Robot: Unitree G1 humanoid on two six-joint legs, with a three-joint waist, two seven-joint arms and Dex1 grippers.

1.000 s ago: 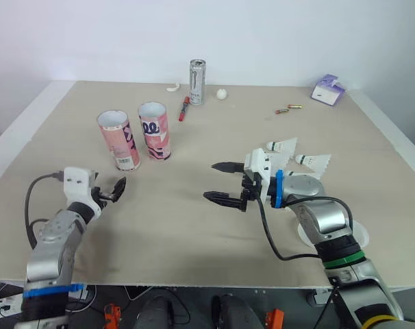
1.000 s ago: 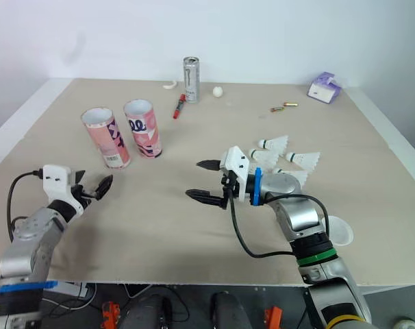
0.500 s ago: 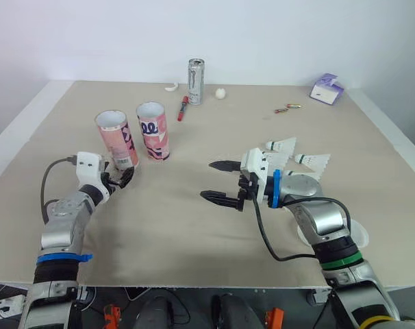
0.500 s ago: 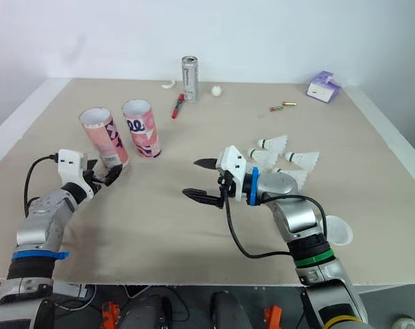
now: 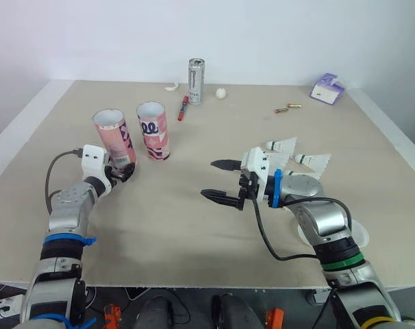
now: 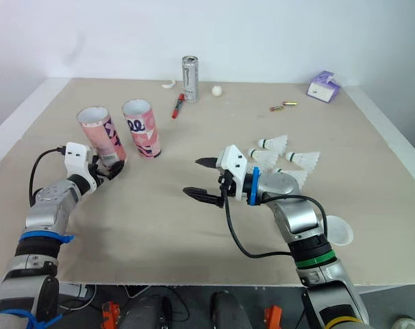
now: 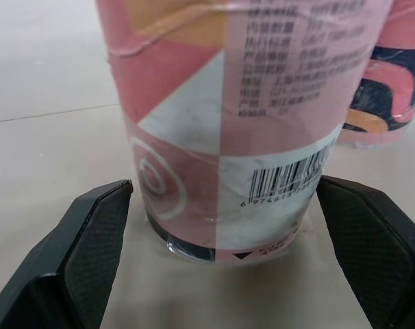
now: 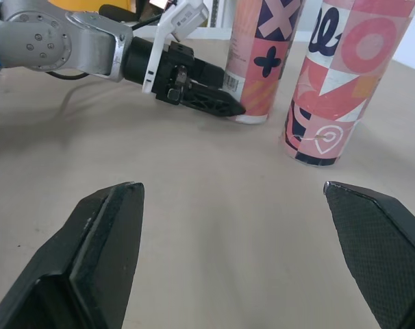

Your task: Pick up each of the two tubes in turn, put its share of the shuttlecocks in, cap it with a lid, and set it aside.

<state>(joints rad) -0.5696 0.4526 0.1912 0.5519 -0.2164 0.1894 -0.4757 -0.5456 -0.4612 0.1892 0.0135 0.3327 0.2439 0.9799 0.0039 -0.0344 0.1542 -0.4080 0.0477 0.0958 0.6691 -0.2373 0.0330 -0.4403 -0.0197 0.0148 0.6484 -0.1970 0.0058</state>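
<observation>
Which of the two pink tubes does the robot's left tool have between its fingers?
The left-hand tube, which leans a little: the left tool straddles its base. The other tube stands upright beside it, untouched.

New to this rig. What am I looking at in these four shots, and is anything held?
It is a humanoid robot with two arms, each ending in a two-finger gripper. Two shots come from its head, looking down over the table; the other two come from a camera on each wrist. On the table stand a left tube and a right tube, plus shuttlecocks, a white lid, a can and a red pen. The left gripper straddles the left tube's base, open, not yet closed. The right gripper hovers open and empty.
</observation>
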